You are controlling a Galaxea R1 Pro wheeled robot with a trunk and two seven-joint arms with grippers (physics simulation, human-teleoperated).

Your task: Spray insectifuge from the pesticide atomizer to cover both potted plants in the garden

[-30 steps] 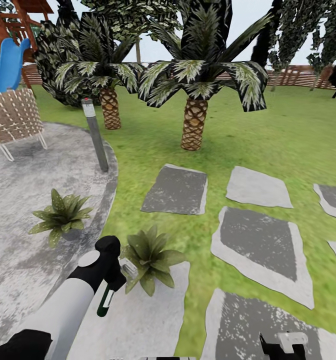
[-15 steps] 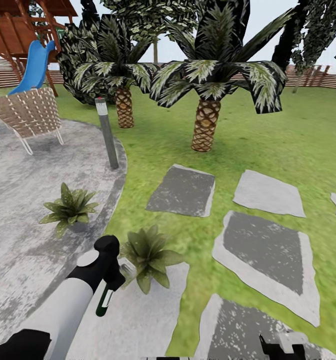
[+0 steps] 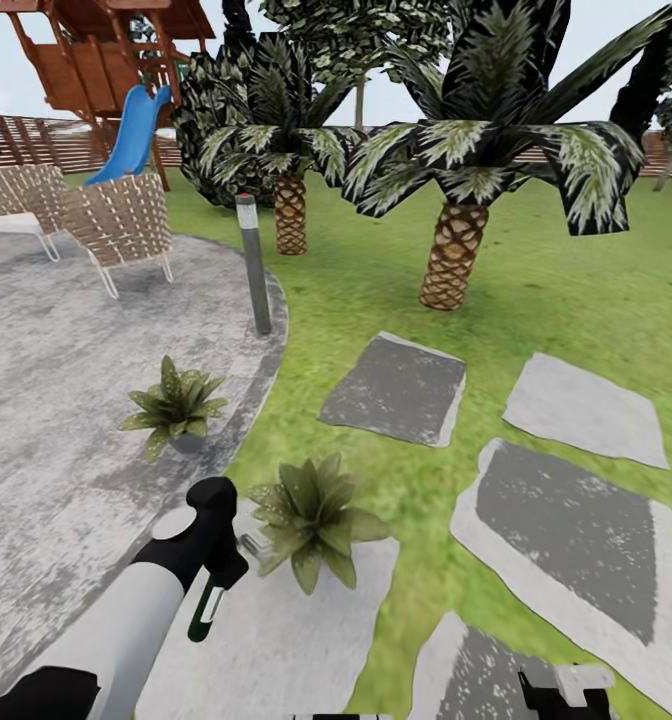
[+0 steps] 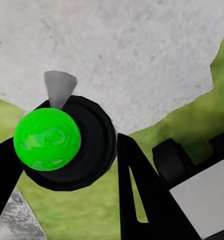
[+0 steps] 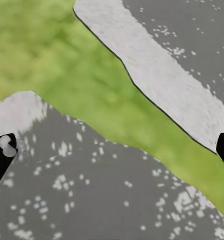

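Bottle (image 3: 207, 612) — gripped in the closed left hand (image 3: 216, 560), hung above a stepping stone (image 3: 276, 620) | near plant (image 3: 311, 515) just beside; far plant (image 3: 176, 405) on patio (image 3: 46, 400) | right hand (image 5: 112, 150) — spread wide, nothing held

Right tool (image 3: 566, 695) cut off by head view's lower edge. Pesticide atomizer (image 3: 206, 612): top visible in left tool (image 3: 221, 570). Near potted plant (image 3: 311, 520): pot hidden under leaves.
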